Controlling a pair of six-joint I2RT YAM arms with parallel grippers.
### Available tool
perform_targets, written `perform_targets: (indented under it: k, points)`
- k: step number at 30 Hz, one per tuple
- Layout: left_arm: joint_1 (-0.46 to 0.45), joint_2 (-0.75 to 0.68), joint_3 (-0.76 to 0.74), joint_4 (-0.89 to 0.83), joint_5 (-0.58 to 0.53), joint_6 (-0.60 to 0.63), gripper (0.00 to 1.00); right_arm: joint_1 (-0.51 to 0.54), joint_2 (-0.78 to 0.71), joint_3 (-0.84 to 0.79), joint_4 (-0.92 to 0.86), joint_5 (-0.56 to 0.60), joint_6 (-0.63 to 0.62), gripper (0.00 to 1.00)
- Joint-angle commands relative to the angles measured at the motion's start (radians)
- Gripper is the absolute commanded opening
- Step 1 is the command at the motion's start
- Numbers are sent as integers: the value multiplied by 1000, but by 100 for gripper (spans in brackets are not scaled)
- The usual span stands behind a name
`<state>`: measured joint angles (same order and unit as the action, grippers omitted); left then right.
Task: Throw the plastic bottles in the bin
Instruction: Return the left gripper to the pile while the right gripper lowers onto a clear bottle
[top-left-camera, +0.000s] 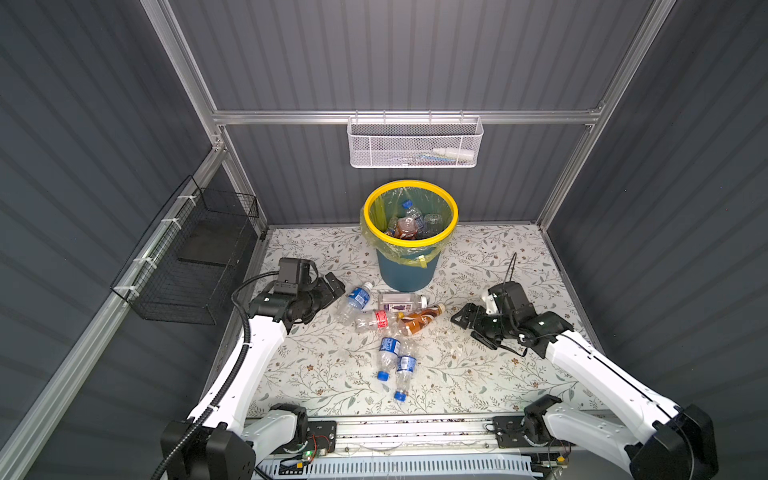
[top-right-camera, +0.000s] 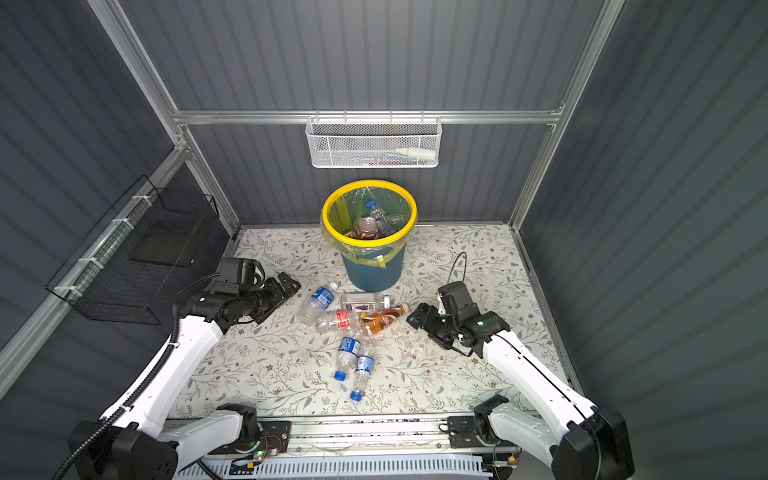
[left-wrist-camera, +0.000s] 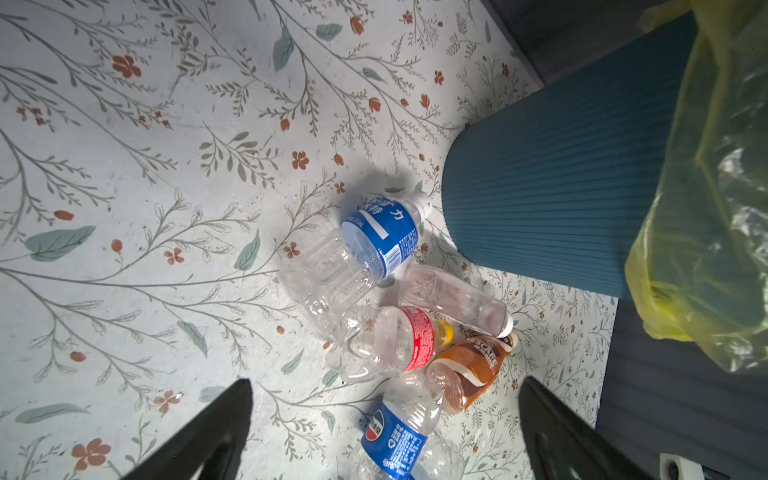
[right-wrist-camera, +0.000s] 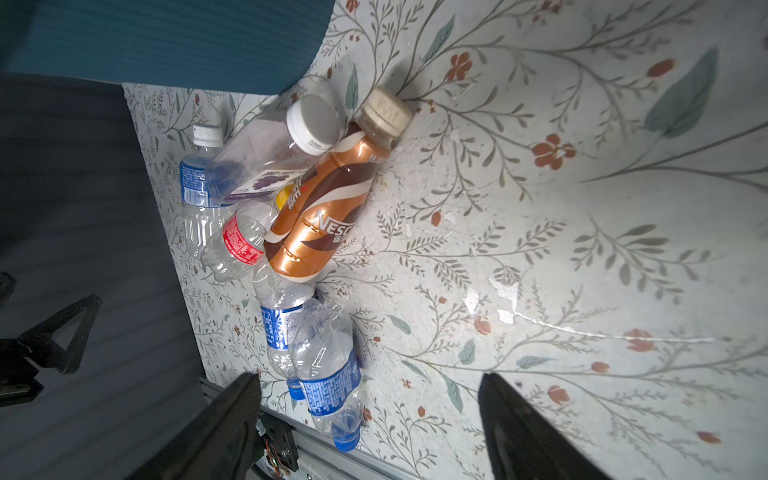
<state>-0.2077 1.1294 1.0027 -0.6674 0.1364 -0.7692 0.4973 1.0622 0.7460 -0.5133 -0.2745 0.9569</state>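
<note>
**Six light bottles on the table, both grippers empty**

We see the left gripper spread wide with nothing between its jaws, hovering just beside the heap. The right gripper also has its jaws apart and empty, low over the floral table on the other side.

The bin stands at the back of the table and already holds several bottles. Six more lie in a loose cluster in front of it:

- a blue-labelled bottle with a white cap, nearest the left gripper
- a clear bottle with a purple label, just in front of the bin
- a red-labelled bottle
- a brown coffee bottle, nearest the right gripper
- two crumpled blue-capped bottles, side by side and closer to us

We judge the clear ones to be empty, so they should be very light, with thin walls that are springy and smooth. They are likely to dent under the jaws, and to roll or squirt out if pinched near the tapered neck. We would grip across the middle of the body, on the label band, with the jaws square to the bottle's long axis.

The brown bottle looks stiffer, and its sleeve hides whether anything is inside. We would take it at mid-body too. Because the bottles touch one another, lifting one may drag or shift its neighbours.
</note>
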Motion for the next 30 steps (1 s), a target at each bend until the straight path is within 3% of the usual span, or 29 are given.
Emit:
perform_targets:
  k: [1, 15, 30]
  points:
    - [7, -16, -30, 18, 29, 15, 100, 75, 31, -17, 62, 53, 83, 83]
    - [19, -30, -116, 32, 44, 17, 100, 319, 255, 19, 237, 51, 190, 85]
    - [25, -43, -145, 36, 55, 17, 100, 429, 466, 46, 373, 15, 244, 79]
